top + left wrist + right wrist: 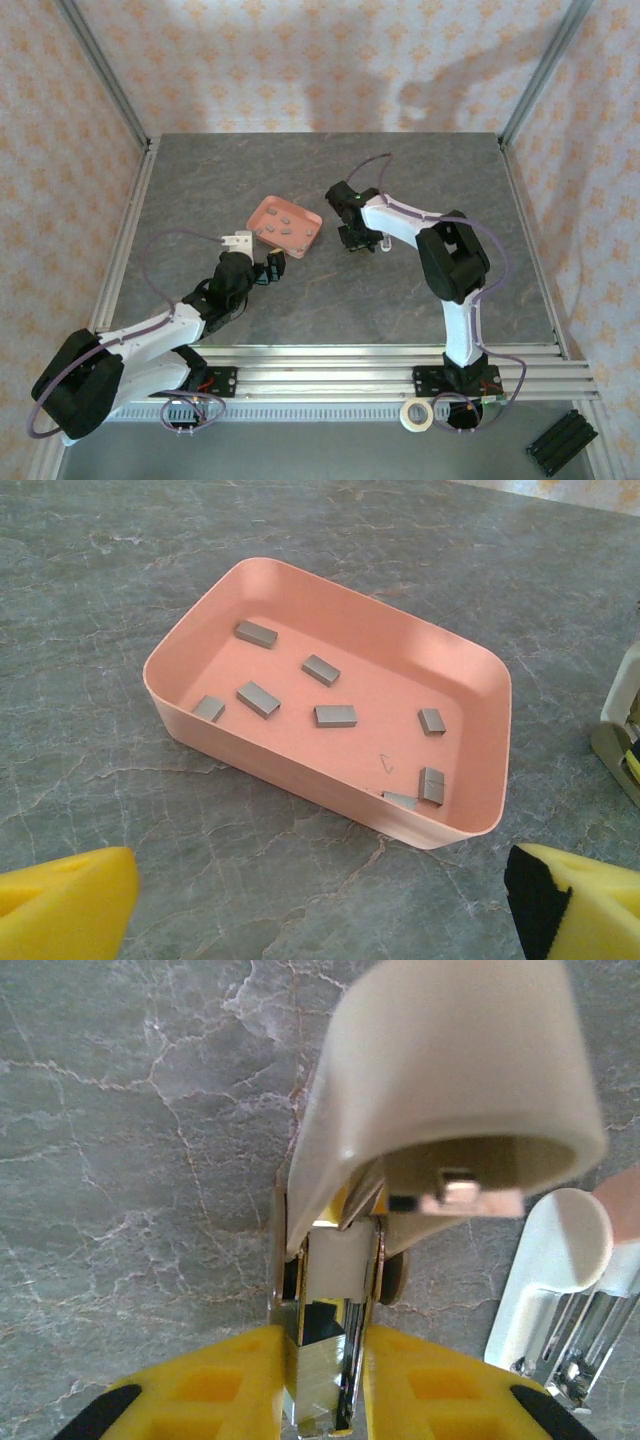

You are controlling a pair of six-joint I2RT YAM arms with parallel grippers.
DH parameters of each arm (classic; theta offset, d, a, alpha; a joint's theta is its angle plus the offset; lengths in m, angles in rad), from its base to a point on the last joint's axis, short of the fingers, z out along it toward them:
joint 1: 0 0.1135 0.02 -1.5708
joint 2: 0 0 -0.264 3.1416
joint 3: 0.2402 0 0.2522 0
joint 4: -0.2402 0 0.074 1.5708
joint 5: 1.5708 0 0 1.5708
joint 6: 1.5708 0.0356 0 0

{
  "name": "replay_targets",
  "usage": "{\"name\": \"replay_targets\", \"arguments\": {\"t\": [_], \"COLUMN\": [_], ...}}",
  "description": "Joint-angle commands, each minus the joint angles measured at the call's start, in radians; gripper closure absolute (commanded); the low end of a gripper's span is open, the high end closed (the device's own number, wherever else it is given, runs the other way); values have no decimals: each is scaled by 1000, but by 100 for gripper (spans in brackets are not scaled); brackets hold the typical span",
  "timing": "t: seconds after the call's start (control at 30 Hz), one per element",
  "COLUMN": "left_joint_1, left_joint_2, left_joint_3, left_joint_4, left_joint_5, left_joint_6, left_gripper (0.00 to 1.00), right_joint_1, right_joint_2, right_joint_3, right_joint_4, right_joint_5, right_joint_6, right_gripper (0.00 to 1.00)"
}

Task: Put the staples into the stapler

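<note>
Staples (pixel 335 715): several small grey strips are scattered on the floor of the pink tray (pixel 290 765).
Left gripper (pixel 315 905): jaws are spread wide and nothing is held; the staples lie ahead, apart from its yellow pads (pixel 60 905).
Right gripper (pixel 325 1370): jaws are clenched on the metal body of the stapler (pixel 450 1070), whose beige lid is raised.
Table (pixel 100 580): grey, marbled.

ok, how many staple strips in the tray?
8 strips in the tray: one by the far wall, three mid-floor, one left corner, two right, one half hidden behind the near wall. More may hide there.
</note>
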Motion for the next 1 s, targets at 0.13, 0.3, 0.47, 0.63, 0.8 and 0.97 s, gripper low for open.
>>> {"name": "replay_targets", "arguments": {"t": [0.13,0.3,0.47,0.63,0.8,0.97], "left_joint_1": [11,12,14,14,14,15], "left_joint_2": [-10,-9,-8,-8,-11,-18], "left_joint_3": [-13,-11,-8,-5,-7,-7], "left_joint_4": [18,19,20,19,21,17], "left_joint_5": [-21,-19,-16,-11,-9,-7], "left_joint_6": [21,22,24,26,24,25], "left_gripper": [5,5,5,5,5,5], "right_joint_1": [-2,0,5,9,8,8], "right_joint_2": [40,40,13,-25,-63,-91], "right_joint_3": [15,13,14,10,2,-11], "right_joint_4": [-36,-35,-31,-30,-26,-28], "right_joint_5": [8,22,34,42,35,21], "right_joint_6": [-14,-15,-15,-12,1,14], "right_gripper": [75,79,82,83,83,83]}}
